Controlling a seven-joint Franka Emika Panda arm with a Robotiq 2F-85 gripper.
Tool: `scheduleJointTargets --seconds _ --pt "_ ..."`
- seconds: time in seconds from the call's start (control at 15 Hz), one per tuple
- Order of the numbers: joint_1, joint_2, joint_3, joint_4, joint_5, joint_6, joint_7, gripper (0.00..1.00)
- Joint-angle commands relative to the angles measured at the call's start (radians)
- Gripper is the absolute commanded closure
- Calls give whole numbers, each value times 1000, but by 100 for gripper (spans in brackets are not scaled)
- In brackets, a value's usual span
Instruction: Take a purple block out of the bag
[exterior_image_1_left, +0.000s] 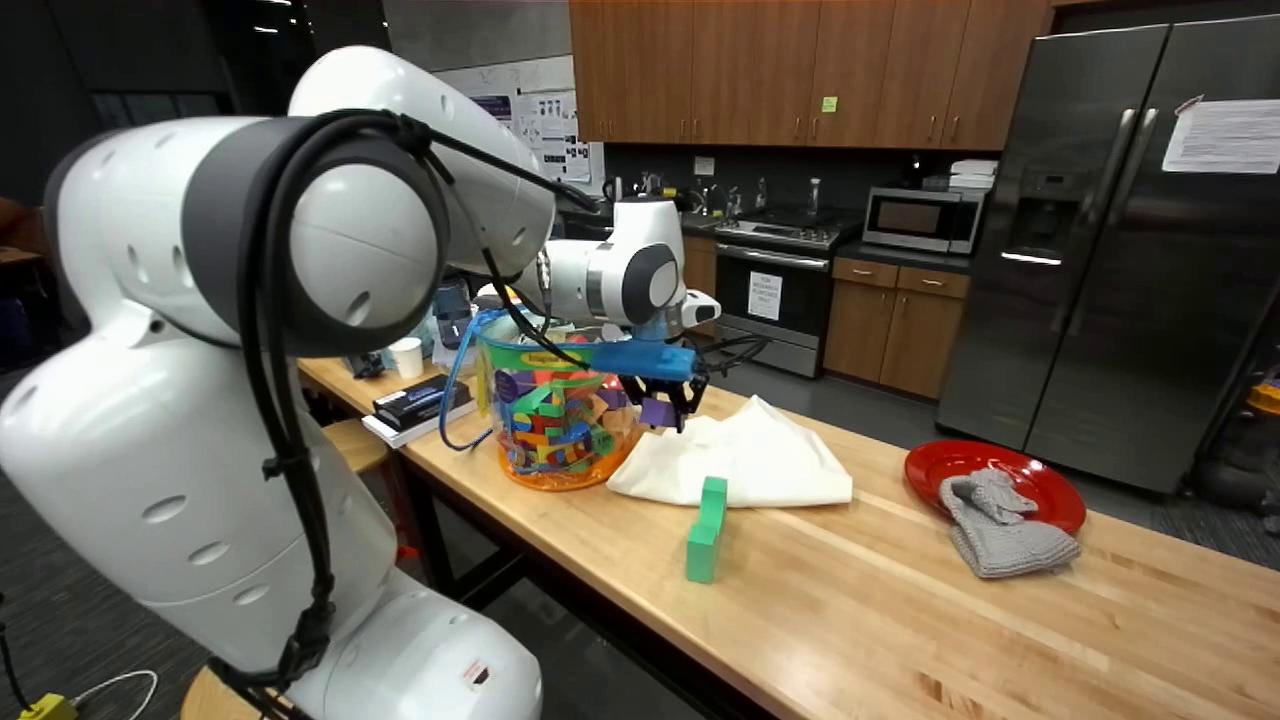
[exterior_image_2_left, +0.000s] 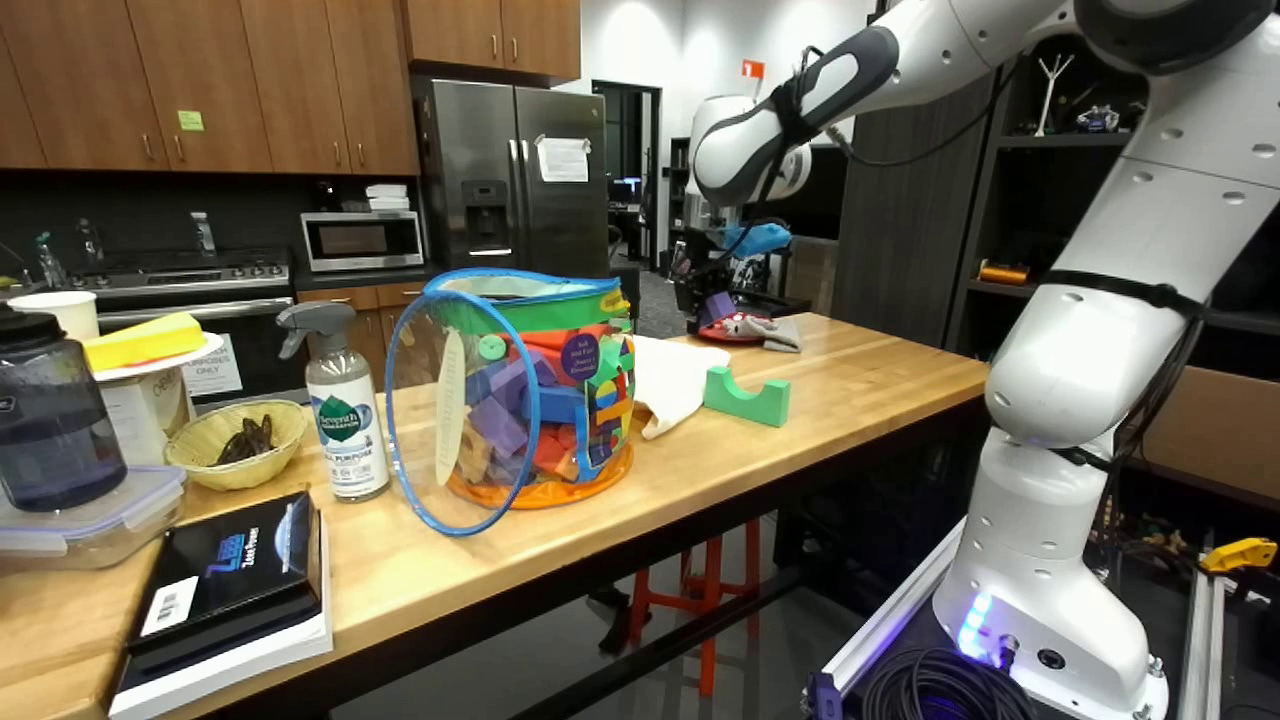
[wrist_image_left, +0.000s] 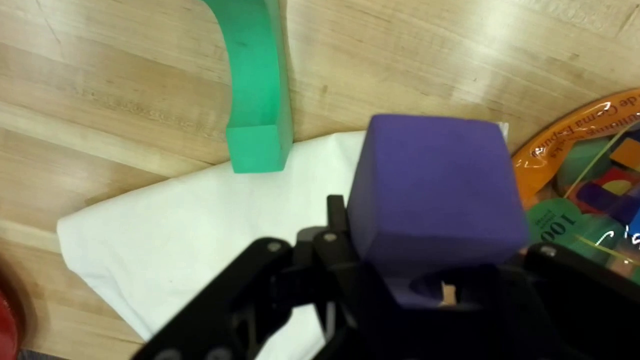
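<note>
Fingers (wrist_image_left: 345, 265) clamped on a purple block (wrist_image_left: 445, 185) held aloft outside the bag (exterior_image_2_left: 578, 310), near the white cloth (wrist_image_left: 155, 245), you could send the block tumbling across the tabletop (exterior_image_1_left: 860, 600) by letting go too high.

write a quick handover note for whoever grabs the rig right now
Fingers: closed on a purple block, held up outside the bag, apparently over the white cloth.
Bag: on the table, clear lid hanging open at its side; more blocks inside, purple ones among them.
Done: purple block is out of the bag.
Left: purple block not yet set down; no drop spot given, so probably lower it and release, avoiding the green arch block.
</note>
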Motion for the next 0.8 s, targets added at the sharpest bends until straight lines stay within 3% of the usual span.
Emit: scheduleJointTargets --seconds 0.0,0.73 --pt "-13 31 -17 8 9 44 -53 84" --pt "-26 158 -38 45 22 130 -111 84"
